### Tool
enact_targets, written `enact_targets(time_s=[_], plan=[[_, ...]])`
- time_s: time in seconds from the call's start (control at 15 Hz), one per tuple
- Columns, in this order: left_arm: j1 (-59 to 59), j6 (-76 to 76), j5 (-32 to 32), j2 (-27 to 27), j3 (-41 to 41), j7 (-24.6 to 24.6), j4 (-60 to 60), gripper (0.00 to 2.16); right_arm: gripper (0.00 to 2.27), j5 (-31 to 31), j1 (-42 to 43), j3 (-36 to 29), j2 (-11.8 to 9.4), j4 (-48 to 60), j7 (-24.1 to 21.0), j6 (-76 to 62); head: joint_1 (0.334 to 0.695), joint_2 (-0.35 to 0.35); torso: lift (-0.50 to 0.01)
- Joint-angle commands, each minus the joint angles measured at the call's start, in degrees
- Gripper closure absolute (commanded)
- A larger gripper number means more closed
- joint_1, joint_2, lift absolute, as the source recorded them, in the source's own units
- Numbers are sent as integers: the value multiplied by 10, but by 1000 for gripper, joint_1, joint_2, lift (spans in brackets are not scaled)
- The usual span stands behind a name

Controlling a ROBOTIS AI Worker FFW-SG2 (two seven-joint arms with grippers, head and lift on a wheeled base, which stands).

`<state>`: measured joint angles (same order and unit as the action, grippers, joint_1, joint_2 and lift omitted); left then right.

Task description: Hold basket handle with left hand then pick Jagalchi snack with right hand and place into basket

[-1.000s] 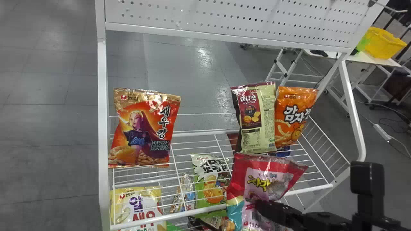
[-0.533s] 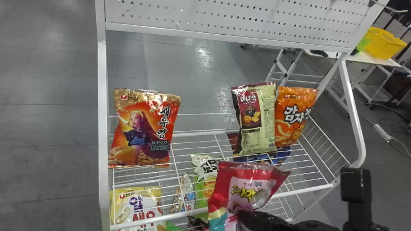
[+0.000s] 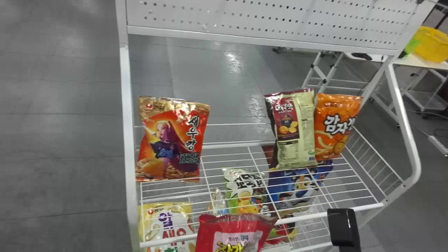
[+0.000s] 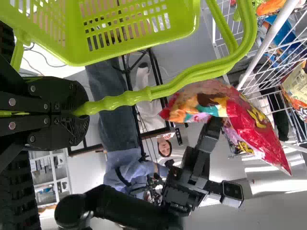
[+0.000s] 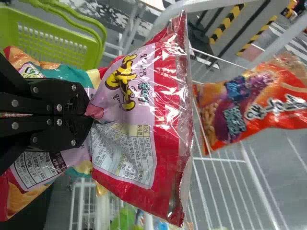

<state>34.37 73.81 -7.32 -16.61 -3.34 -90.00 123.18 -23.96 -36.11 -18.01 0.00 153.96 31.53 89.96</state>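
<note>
Shifted leftward and nearer the robot since the earlier frame, the Jagalchi snack [image 5: 139, 103], clamped mid-bag in the right gripper [image 5: 90, 115], is outside the basket [image 4: 184, 17], which lies leftward, its handle [image 4: 144, 94] clamped by the left gripper [image 4: 84, 111].

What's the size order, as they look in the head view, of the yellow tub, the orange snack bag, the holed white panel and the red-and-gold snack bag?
Largest to smallest:
1. holed white panel
2. red-and-gold snack bag
3. orange snack bag
4. yellow tub, cut off by the edge
</note>
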Motion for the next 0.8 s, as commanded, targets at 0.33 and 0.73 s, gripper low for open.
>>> enact_targets(time_s=[0.33, 0.73], plan=[[-1, 3, -6, 0, 0, -6, 2, 2148, 2253, 37, -5, 131, 1, -120, 5, 1, 695, 55, -8], [-1, 7, -6, 0, 1, -6, 7, 2148, 2118, 38, 15, 170, 1, -255, 30, -51, 695, 275, -8]])
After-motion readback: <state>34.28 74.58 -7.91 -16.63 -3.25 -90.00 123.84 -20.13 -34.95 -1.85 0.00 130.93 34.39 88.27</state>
